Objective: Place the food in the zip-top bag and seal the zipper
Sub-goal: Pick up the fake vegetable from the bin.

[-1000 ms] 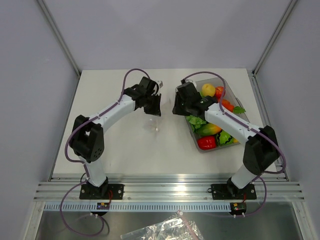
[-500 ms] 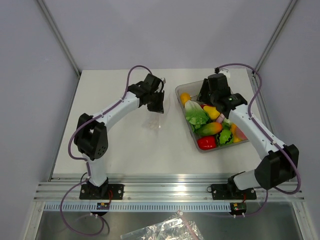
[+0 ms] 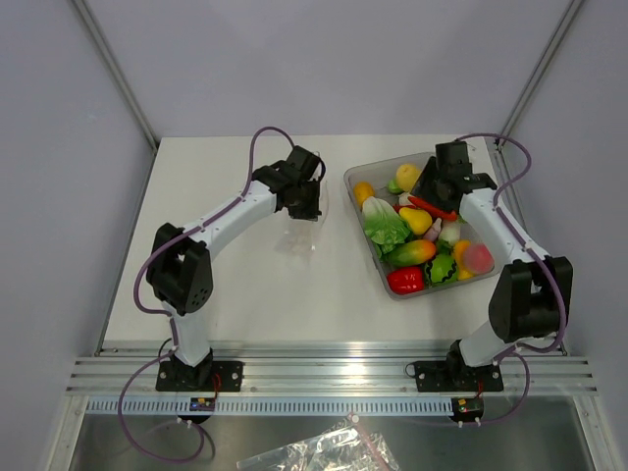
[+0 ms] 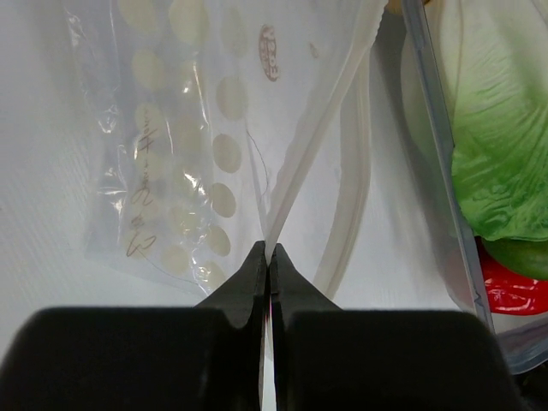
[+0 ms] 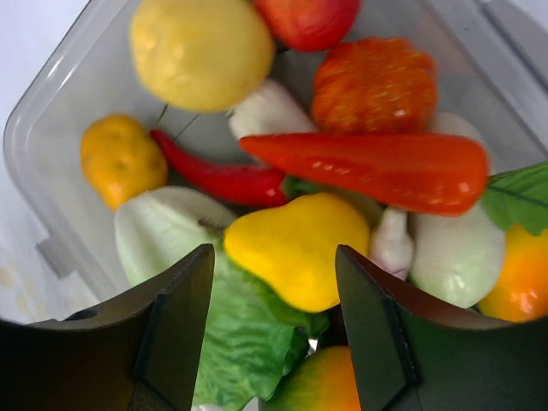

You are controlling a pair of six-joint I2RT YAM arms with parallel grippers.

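The clear zip-top bag [image 4: 184,163] with white dots lies on the white table, and shows faintly in the top view [image 3: 304,234]. My left gripper [image 4: 267,253] is shut on one lip of its zipper [image 4: 321,133], with the other lip bowed away to the right. In the top view the left gripper [image 3: 306,206] is left of the tray. My right gripper [image 5: 274,257] is open and empty above the tray's toys, over a yellow piece [image 5: 295,244]. The long red-orange piece [image 5: 377,167] and the small orange piece [image 5: 120,158] lie just beyond it. I cannot make out the eggplant.
The clear tray [image 3: 353,177] at the right holds several toys: green lettuce [image 3: 385,226], red bell pepper [image 3: 405,280], a yellow lemon [image 5: 201,51] and a red chili [image 5: 218,175]. Its wall [image 4: 432,145] stands close to the right of the bag's mouth.
My right arm has swung from the tray's left edge to its far side and now hangs open over the toys. My left gripper has stayed shut on the bag, shifting only slightly.
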